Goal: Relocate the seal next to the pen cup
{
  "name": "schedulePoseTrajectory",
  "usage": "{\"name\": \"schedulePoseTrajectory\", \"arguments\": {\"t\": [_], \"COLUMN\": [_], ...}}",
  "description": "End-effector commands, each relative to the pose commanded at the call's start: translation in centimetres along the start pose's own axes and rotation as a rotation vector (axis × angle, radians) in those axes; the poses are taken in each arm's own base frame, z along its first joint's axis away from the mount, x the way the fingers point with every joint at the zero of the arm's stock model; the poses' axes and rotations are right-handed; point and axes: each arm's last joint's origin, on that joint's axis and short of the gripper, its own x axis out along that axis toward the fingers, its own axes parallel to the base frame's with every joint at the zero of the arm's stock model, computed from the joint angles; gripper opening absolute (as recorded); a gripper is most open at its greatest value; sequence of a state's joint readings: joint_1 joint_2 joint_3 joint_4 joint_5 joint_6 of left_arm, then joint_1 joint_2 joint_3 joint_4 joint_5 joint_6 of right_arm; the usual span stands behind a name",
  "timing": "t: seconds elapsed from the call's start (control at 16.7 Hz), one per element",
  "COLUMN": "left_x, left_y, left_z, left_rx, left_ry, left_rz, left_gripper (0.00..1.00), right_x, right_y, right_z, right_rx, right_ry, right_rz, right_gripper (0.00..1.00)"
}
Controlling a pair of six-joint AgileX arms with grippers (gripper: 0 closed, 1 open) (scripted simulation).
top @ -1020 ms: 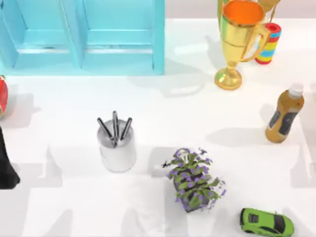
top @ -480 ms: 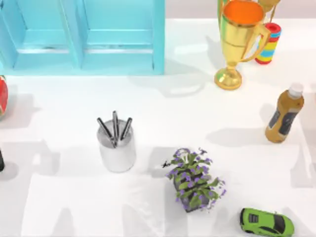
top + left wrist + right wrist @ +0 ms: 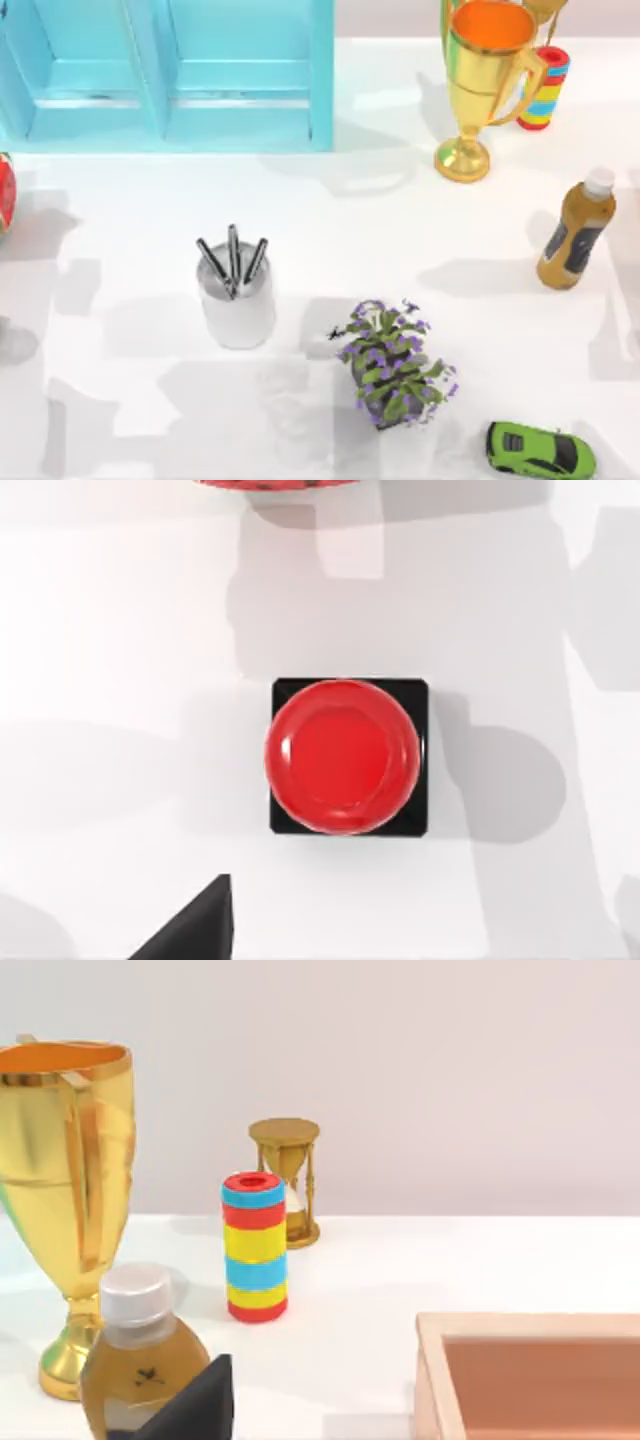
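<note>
Where the left wrist camera looks straight down, the seal (image 3: 346, 757) stands upright on the white table (image 3: 120, 680), its glossy red knob centred over the black square base. One dark fingertip (image 3: 195, 927) of the left gripper juts in at the edge of that view, apart from the seal and not touching it; whether those fingers are spread or closed I cannot tell. A sliver of a red rounded object (image 3: 275, 484) shows beyond the seal.

In the top view the pen cup (image 3: 238, 300) stands left of the table's middle, three dark pens leaning out of it. A purple-flowered plant (image 3: 393, 365) sits just to its right and nearer the front, with a green toy car (image 3: 540, 451) further right. A gold trophy (image 3: 482, 80) and a striped cylinder (image 3: 545, 88) stand at the back right, a brown bottle (image 3: 575, 232) at the right edge, and a blue cabinet (image 3: 170, 70) at the back left.

The right wrist view shows a dark fingertip (image 3: 190, 1407) of the right gripper in front of the bottle; its state cannot be told either. An hourglass (image 3: 289, 1180) and a wooden box (image 3: 530, 1375) also appear there.
</note>
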State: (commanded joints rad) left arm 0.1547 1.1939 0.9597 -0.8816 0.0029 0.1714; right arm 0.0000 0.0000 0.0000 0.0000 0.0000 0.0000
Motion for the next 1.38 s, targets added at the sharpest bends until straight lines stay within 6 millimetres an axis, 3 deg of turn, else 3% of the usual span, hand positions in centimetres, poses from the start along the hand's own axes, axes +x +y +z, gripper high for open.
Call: {"name": "schedulePoseTrajectory", "arguments": {"t": [0.3, 0.54, 1.02, 1.38], "left_x": [3.0, 4.8, 5.4, 10.4], "left_y": [2.5, 3.8, 3.9, 3.6], "left_z": [5.0, 7.2, 7.4, 5.3], "left_rx": [0.004, 0.004, 0.004, 0.004], "left_ry": [0.319, 0.437, 0.450, 0.451], "left_rz": [-0.047, -0.073, -0.076, -0.076], "left_gripper": [1.00, 1.00, 1.00, 1.00], "right_x": [0.0, 0.0, 0.0, 0.0], "right_y": [0.0, 0.0, 0.0, 0.0], "right_z": [0.0, 0.0, 0.0, 0.0], "right_rx": [0.000, 0.000, 0.000, 0.000], "right_ry": [0.000, 0.000, 0.000, 0.000], "right_rz": [0.000, 0.000, 0.000, 0.000], "right_gripper": [1.00, 1.00, 1.00, 1.00]}}
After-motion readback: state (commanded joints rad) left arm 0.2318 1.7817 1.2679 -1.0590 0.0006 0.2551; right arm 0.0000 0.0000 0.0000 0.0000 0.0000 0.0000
